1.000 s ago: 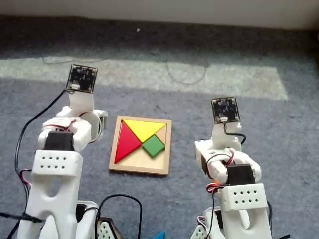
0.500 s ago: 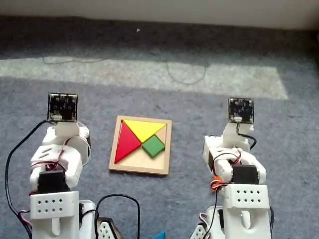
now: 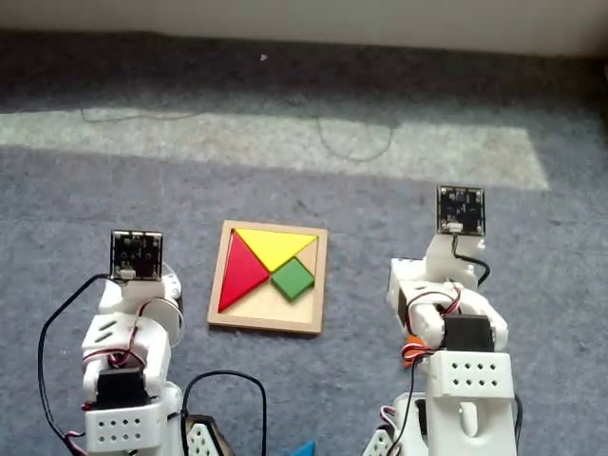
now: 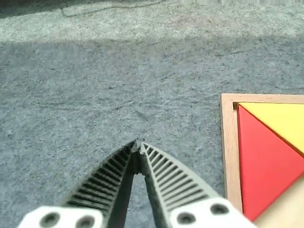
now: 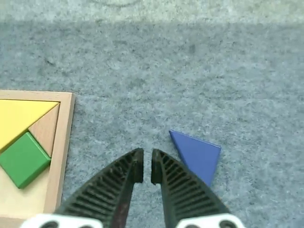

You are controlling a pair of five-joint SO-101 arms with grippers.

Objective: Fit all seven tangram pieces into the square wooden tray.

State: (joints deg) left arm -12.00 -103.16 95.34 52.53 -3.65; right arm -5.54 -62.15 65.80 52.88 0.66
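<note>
- Left arm point(image 3: 128, 361) has folded back toward its base over the last second; the right arm point(image 3: 451, 313) swung a little to the right at first and has since kept still; the tray point(image 3: 269, 326) and its pieces have not shifted.
- Left pincer point(image 4: 137, 147): tips together, holding nothing, over bare tabletop point(image 3: 380, 171) just beside the tray's corner.
- Right pincer point(image 5: 147, 166): all but together, only a thin slit between the jaws, also holding nothing; it hangs between the tray and a blue triangle point(image 5: 197, 154).
- Tray sits between the two arms; it holds a red triangle point(image 3: 239, 271), a yellow triangle point(image 3: 271, 249), a green square point(image 3: 293, 278) and a small plain-wood triangle; so four of seven are in, by my count, with bare wood left along the near side.
- Step in hand, as I judge it: a pause between pieces; the blue triangle looks the likeliest next pick, for the right arm; that calls for parting the jaws, coming down over the flat piece and catching its edges without sliding it.
- Right wrist view shows the blue triangle lying flat, apart from the tray; in the high view the right arm covers that spot; the high view alone gives the whole tray, plus a blue sliver point(image 3: 304, 447) at the near edge that I cannot identify.
</note>
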